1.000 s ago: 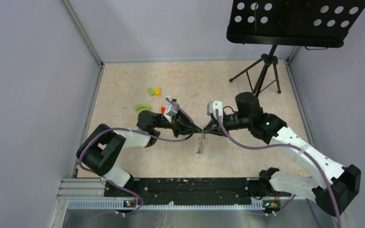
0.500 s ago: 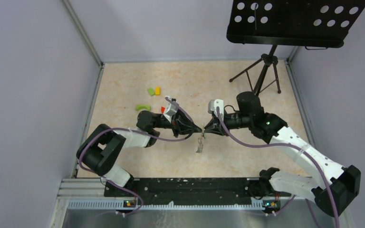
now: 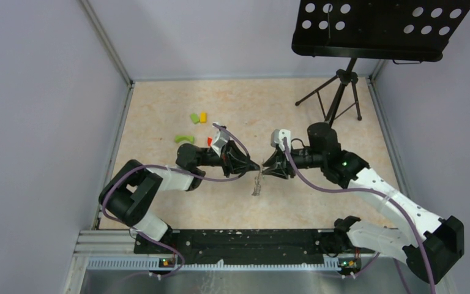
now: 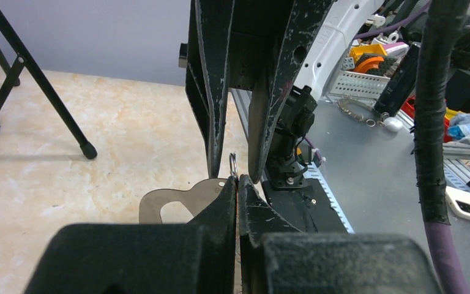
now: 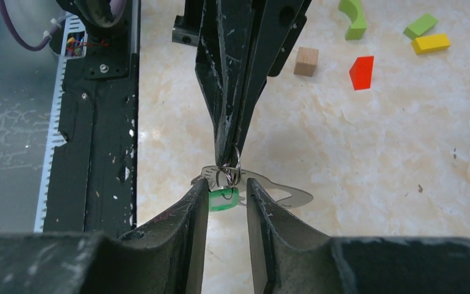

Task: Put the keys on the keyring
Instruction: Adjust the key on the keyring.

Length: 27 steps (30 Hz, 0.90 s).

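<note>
As the two arms meet tip to tip above the table, the left pincer is clamped fully shut on a small wire ring, with no gap between its fingers. From that ring hang a green tag and a flat grey metal piece with a cut-out; what that piece is cannot be told. Seen from overhead, the keys hang as a small silver bunch just below the two tips, near the middle of the table.

The right pincer faces the left one and stands partly open. Its fingers flank the tag, one on each side. It grips nothing, and it is unclear whether one finger brushes the tag.

Beyond the left arm a wooden cube, a red block, a yellow block, a green block and a green arch lie on the table. A black tripod stands at the far right.
</note>
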Tool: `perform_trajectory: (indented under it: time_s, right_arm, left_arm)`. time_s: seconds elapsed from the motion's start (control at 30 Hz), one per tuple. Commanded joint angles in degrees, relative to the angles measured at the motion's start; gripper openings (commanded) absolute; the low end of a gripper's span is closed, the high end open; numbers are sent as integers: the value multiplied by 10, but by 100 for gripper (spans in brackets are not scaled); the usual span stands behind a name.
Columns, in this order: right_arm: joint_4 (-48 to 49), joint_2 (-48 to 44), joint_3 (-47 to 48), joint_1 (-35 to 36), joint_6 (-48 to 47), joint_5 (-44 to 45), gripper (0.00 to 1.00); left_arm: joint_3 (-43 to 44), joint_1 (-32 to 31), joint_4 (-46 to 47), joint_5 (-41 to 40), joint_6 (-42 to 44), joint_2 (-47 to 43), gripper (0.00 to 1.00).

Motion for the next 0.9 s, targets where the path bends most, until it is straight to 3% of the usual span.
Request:
perform_trajectory:
  time_s: [0.0, 0.53, 0.7, 0.87]
  right_arm:
    - [52, -13, 5, -6, 19, -22, 28]
    - [48, 5, 9, -6, 24, -22, 10]
    - [42, 13, 14, -7, 23, -25, 0]
    - [16, 18, 37, -6, 6, -20, 0]
  left_arm:
    - [-7, 2, 141, -19, -7, -5, 0]
    - [-7, 2, 136, -18, 0, -9, 0]
    - [-6, 2, 134, -18, 5, -9, 0]
    - [-10, 2, 98, -4, 54, -14, 0]
